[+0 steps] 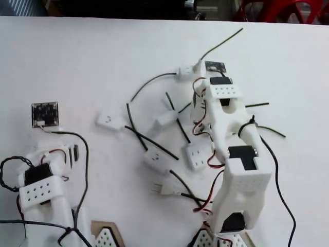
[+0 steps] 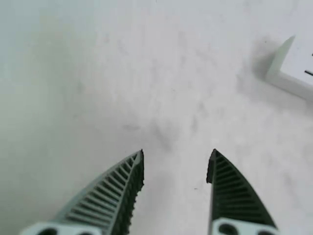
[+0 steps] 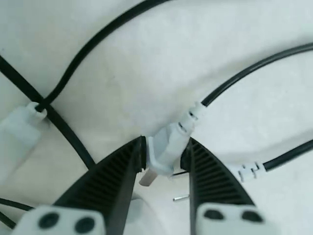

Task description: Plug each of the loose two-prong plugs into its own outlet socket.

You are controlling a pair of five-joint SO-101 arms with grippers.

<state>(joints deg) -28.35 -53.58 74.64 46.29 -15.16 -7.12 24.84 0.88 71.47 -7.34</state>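
Right gripper (image 3: 165, 146): closed on a white two-prong plug, one finger pressed to each side of its body.
Held plug (image 3: 171, 137): raised off the worktop (image 1: 61, 62) at its far middle, tilted, not in any socket.
Held plug's cable (image 3: 254, 68): black, running away from the strain relief.
Neighbouring plug (image 3: 17, 129): white, lying flat near the held one, with a black cable of its own.
Left gripper (image 2: 177, 164): open, nothing between the fingers, over bare worktop at the near left.
Socket corner (image 2: 293, 68): white block on the worktop, well apart from the left fingertips.
Left socket (image 1: 109, 121): white block, flat, nothing plugged in.
Centre socket (image 1: 156, 159): white block among crossing black cables.
Right socket (image 1: 198, 155): white block just beside the right arm.
Loose plug (image 1: 164, 188): flat on the worktop near the right arm's base, prongs pointing left, apart from every socket.
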